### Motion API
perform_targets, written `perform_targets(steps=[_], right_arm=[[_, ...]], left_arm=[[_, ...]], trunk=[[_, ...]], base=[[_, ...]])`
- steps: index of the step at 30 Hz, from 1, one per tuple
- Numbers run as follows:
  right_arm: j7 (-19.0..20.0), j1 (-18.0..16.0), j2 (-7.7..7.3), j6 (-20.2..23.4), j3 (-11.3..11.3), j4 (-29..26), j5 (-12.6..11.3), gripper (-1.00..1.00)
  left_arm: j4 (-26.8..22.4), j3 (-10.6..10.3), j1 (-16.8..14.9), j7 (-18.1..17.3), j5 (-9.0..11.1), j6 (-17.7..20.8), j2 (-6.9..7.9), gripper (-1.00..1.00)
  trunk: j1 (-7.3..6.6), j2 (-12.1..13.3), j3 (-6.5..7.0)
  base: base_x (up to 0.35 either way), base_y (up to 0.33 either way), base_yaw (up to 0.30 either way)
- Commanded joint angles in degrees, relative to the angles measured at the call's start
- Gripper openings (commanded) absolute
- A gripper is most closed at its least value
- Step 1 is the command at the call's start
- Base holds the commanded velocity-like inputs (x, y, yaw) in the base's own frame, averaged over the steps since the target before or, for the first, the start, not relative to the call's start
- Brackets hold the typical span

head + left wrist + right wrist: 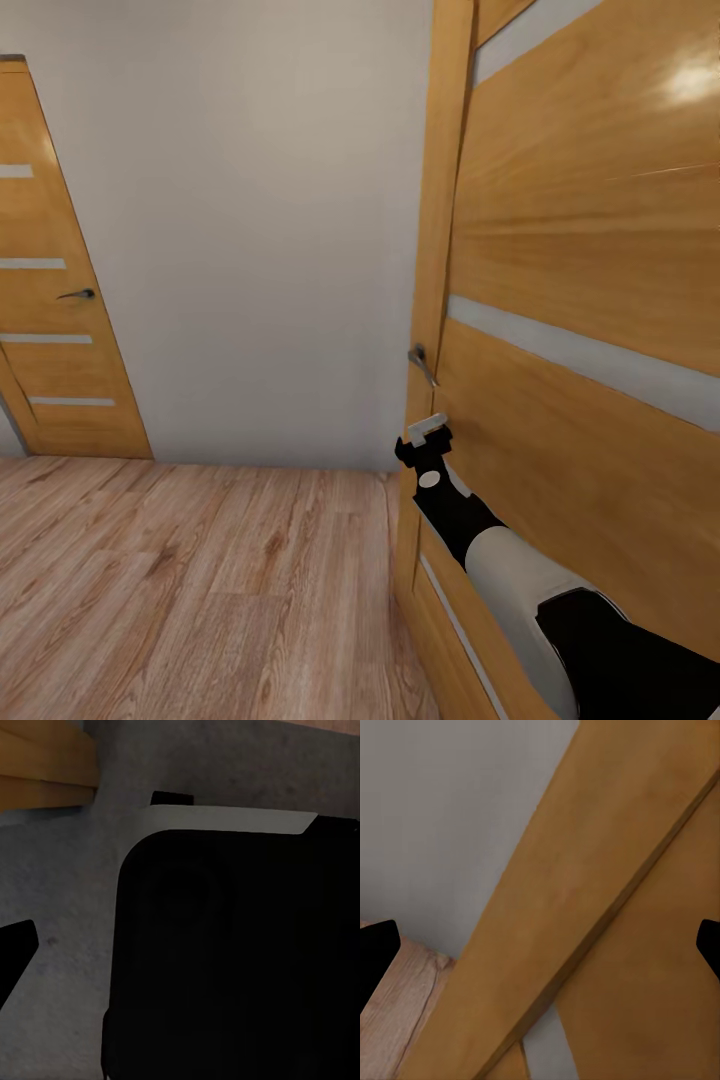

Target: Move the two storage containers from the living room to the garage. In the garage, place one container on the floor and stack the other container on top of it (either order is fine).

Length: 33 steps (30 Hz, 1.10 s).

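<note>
The two storage containers are out of view. In the head view my right arm reaches forward and its gripper [428,430] sits just below the metal lever handle [421,362] of an orange-wood door [600,250] with pale glass slats, close on the right. Whether it touches the door I cannot tell. In the right wrist view the gripper [540,949] is open, its dark fingertips [375,952] wide apart at both edges, with the door's wood close ahead. In the left wrist view one fingertip [15,945] of the left gripper [180,945] shows beside my own dark body [225,960].
A second, matching door [50,300] with a dark handle [78,294] stands at the far left against a plain pale wall [260,220]. Light wood-plank floor [200,590] stretches ahead and to the left. A grey mottled surface [67,870] lies under the left gripper.
</note>
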Motion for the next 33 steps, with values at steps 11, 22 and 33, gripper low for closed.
perform_targets(steps=[11,22,33], right_arm=[[-0.6,-0.1,0.0,0.0,-0.2,0.1,0.2,1.0],[-0.8,-0.1,0.0,-0.2,-0.2,1.9,0.4,1.0],[-1.1,-0.1,0.0,-0.9,-0.4,2.3,0.2,1.0]], left_arm=[[-0.1,0.0,0.0,0.0,0.6,0.0,0.02,1.0],[-0.1,0.0,0.0,0.0,0.7,0.0,0.0,1.0],[-0.1,0.0,0.0,0.0,0.6,0.0,0.0,1.0]], trunk=[[0.0,0.0,-0.06],[0.0,0.0,-0.06],[0.0,0.0,-0.06]], base=[[0.094,-0.001,0.0],[0.066,0.0,0.0],[0.001,0.0,0.0]])
